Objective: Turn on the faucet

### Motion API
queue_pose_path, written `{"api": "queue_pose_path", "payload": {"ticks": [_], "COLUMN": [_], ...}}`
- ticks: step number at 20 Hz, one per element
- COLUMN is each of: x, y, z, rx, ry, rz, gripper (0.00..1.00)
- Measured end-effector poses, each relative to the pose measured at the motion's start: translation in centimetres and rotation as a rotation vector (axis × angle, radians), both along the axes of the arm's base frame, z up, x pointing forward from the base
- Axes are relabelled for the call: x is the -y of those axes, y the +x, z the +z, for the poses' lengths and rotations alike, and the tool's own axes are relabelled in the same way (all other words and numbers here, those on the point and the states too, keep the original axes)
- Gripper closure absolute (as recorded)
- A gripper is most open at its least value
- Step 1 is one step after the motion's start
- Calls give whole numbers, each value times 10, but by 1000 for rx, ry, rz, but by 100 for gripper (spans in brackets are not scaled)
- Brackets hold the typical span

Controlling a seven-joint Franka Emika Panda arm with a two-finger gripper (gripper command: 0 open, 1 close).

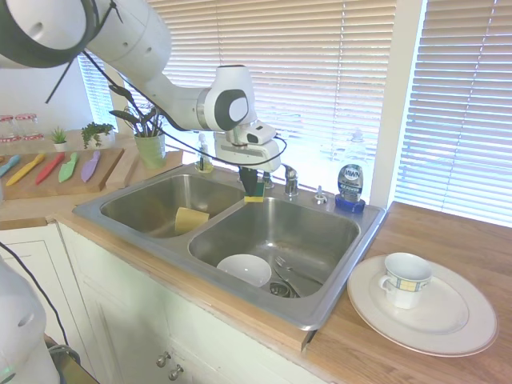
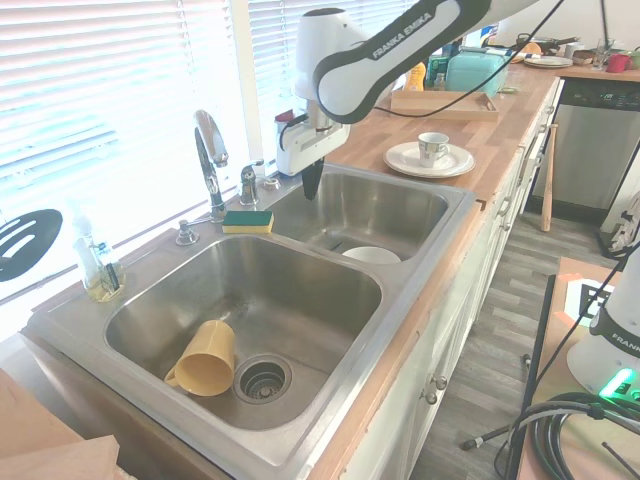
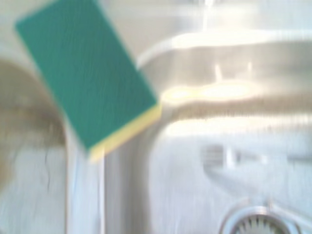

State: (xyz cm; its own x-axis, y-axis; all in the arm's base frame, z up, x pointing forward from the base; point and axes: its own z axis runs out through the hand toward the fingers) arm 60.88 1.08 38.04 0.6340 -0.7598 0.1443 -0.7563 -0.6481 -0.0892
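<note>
The faucet's arched chrome spout point(image 2: 208, 150) rises at the back rim of the double sink point(image 2: 420, 262), with its small lever handle point(image 2: 248, 184) just beside it. In the first exterior view the handle point(image 1: 290, 179) shows to the right of my gripper point(image 1: 251, 182). My gripper point(image 2: 312, 180) hangs a little above the sink's back rim, apart from the handle, its dark fingers pressed together and holding nothing. A green and yellow sponge point(image 2: 248, 221) lies on the rim between the two basins; it shows in the upper left of the wrist view as a green sponge point(image 3: 87, 73).
A yellow cup point(image 2: 205, 360) lies in one basin, a white bowl point(image 1: 244, 270) in the other. A small chrome cap point(image 2: 186, 236), a clear soap bottle point(image 2: 100, 270) and a blue dish soap bottle point(image 1: 350, 186) stand along the rim. A plate with a mug point(image 1: 406, 280) sits on the counter.
</note>
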Motion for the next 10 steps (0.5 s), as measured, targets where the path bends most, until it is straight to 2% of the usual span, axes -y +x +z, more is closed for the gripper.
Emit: {"api": "queue_pose_path", "payload": {"ticks": [5, 10], "x": [4, 3], "y": [46, 72], "z": [1, -2], "rx": [27, 63], "ry": [-7, -13], "rz": [-12, -16], "gripper": [100, 100]}}
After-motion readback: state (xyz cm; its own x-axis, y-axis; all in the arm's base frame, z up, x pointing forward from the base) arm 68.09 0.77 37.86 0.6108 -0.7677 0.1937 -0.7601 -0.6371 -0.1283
